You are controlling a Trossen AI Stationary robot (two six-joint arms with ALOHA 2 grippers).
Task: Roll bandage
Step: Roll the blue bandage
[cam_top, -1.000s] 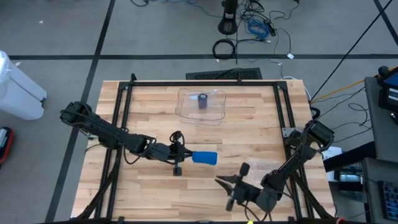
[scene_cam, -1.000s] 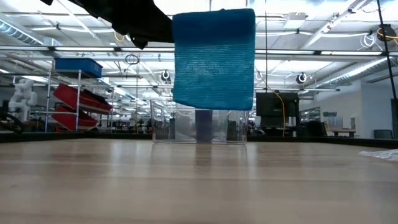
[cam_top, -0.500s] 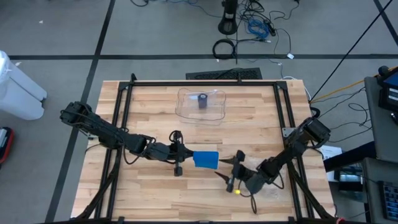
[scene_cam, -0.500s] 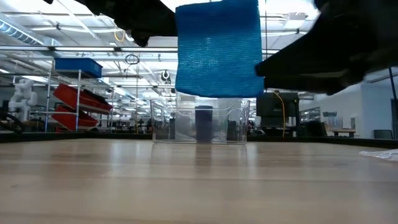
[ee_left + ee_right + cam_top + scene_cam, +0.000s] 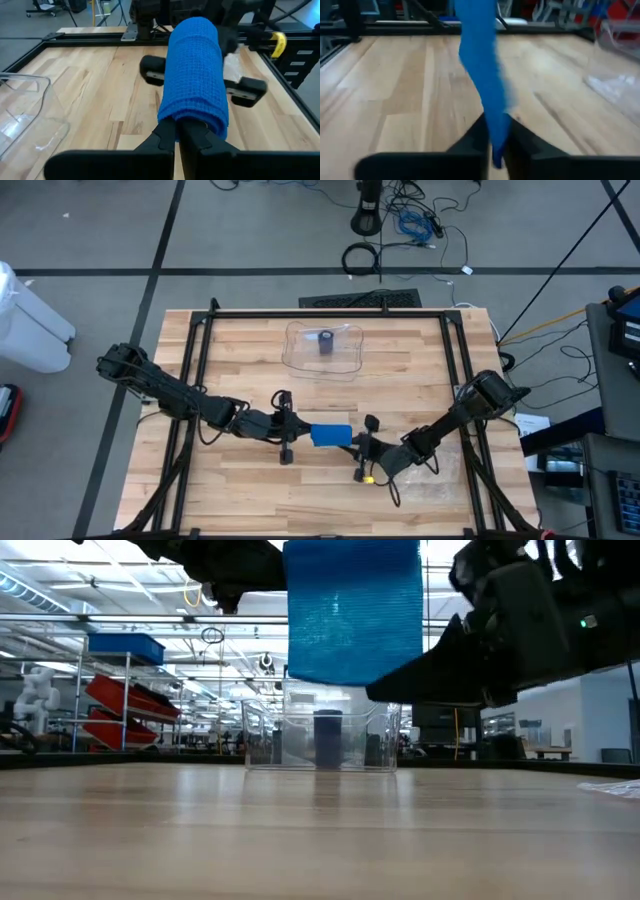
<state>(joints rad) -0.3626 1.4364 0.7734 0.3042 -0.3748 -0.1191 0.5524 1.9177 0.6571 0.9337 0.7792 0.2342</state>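
Observation:
A blue bandage (image 5: 330, 434) is held above the table's middle. In the low view (image 5: 350, 610) it shows as a broad sheet clear of the wood. My left gripper (image 5: 300, 431) is shut on its left end and also shows in the left wrist view (image 5: 177, 134). My right gripper (image 5: 356, 445) comes from the right. Its two fingers stand close on either face of the bandage's right end, which shows edge-on in the right wrist view (image 5: 480, 75). My left gripper pinches the bandage's left end (image 5: 192, 120) between its two fingers, coming level from the table's left. The bandage is lifted clear of the table and reaches away from the fingers toward the right arm. My right gripper has the bandage's right end (image 5: 496, 125) between its two fingers, one on each face. It comes from the table's right, about level. The bandage stands on edge between the fingers, clear of the table.
A clear plastic tray (image 5: 345, 365) with a dark roll (image 5: 326, 342) in it stands at the table's far middle. It also shows behind the bandage in the low view (image 5: 262, 745). A clear wrapper (image 5: 440, 480) lies on the table under the right arm. A black frame runs along the table's edges.
My right gripper has gone from near the table's front edge toward the far edge and the left, up to the bandage's right end, and now has that end between its fingers. My left gripper and the bandage have stayed about where they were.

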